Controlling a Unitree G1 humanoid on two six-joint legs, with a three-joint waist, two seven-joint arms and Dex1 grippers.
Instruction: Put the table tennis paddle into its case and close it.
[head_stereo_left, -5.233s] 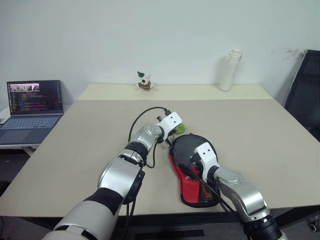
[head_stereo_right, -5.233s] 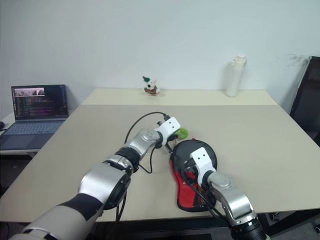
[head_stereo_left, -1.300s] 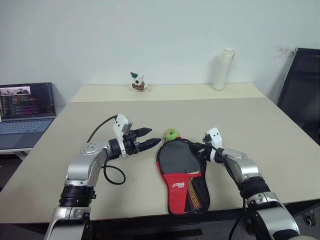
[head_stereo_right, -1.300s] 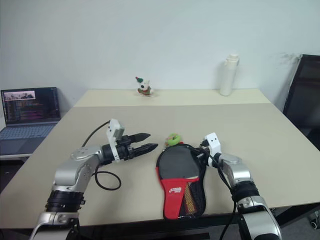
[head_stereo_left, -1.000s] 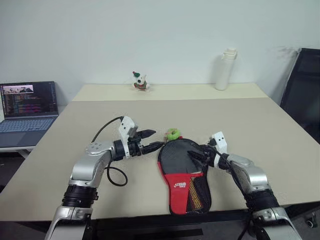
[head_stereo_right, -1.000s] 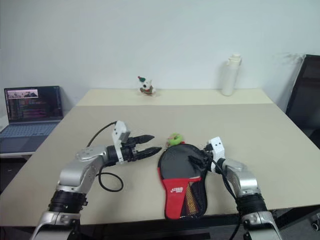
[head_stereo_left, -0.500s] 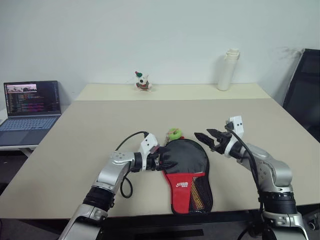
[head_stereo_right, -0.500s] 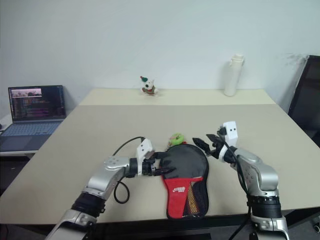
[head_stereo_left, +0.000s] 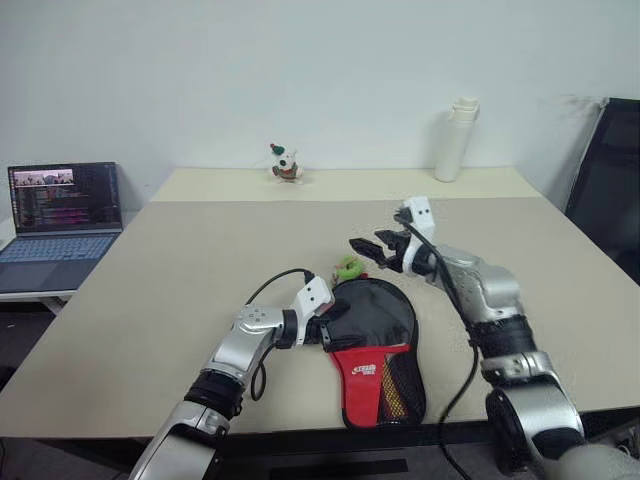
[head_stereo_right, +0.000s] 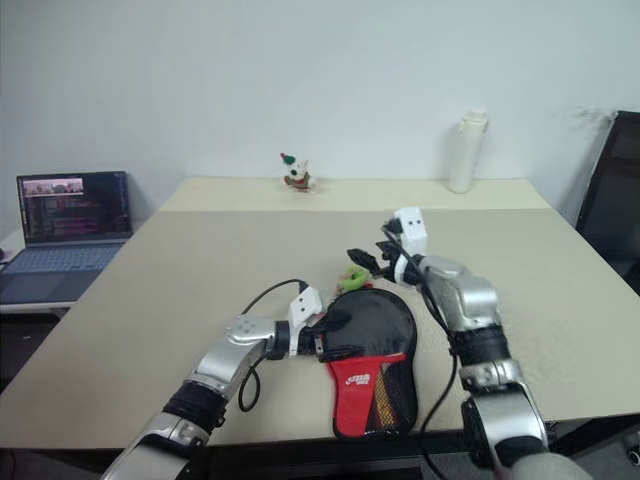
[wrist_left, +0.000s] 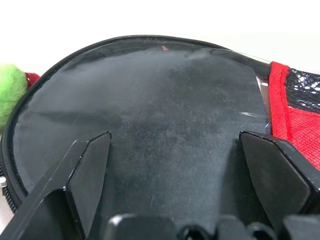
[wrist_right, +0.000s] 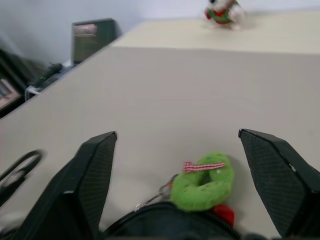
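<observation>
Beige tabletop (head_stereo_left: 180, 290), white wall behind, so nothing else nearby to snag on. That paddle-shaped soft black fabric case with the red logo panel (head_stereo_left: 375, 335) lies flat near the front edge, looking mostly zipped; I can't tell whether the paddle's inside. Left gripper (head_stereo_left: 328, 322) sits wide open at the rim, holding nothing; right gripper (head_stereo_left: 372, 250) hovers spread over the little green fuzzy charm (wrist_right: 202, 182). My worry: pinch cloth instead of the zip pull and the whole pouch just slides.
</observation>
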